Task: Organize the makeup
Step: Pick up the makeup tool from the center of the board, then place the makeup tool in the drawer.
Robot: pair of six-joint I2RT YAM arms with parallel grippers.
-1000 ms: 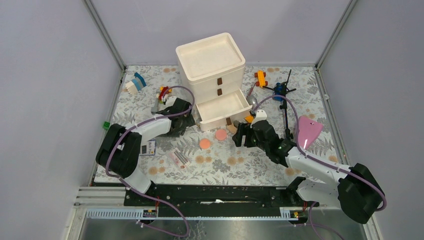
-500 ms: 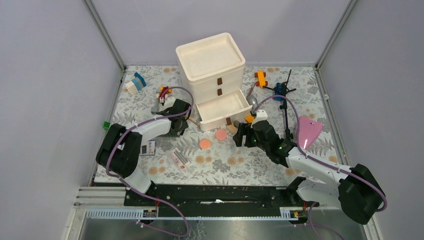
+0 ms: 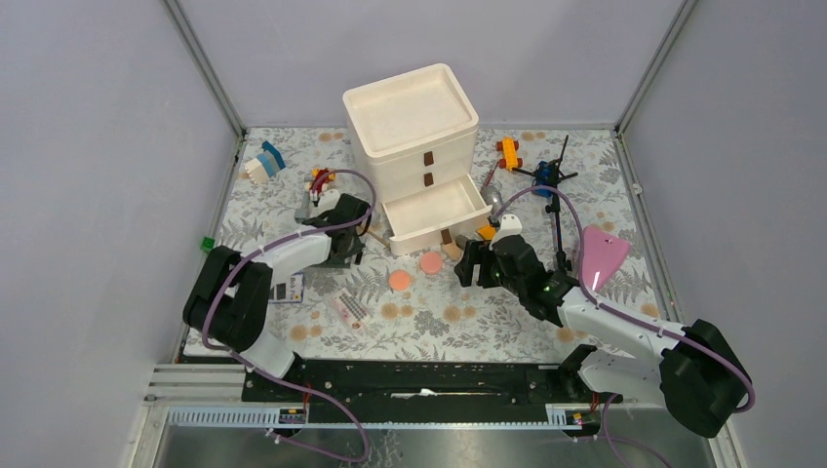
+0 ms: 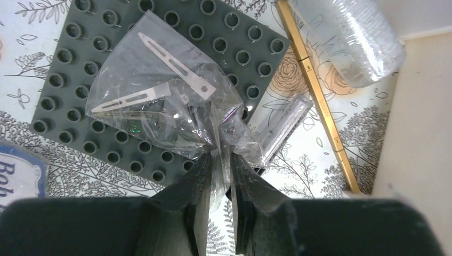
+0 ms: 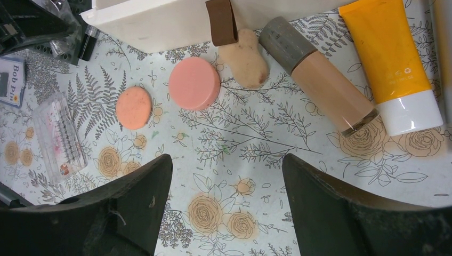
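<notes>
In the left wrist view my left gripper is shut on the twisted neck of a clear plastic bag holding metal clips. The bag lies over a grey studded baseplate. A thin gold brush handle and a clear bottle lie beside it. My right gripper hangs open above the floral mat with nothing between its fingers. Ahead of it lie two salmon-pink discs, a beige sponge, a dark-capped beige tube and an orange tube.
The white drawer unit stands at the back with its bottom drawer pulled open between the arms. A clear lash box lies left of the discs. Brick toys, an orange toy car and a pink triangular piece sit around the edges.
My left gripper has closed from wide open onto the plastic bag, and its arm has shifted slightly. The right arm has stayed put.
</notes>
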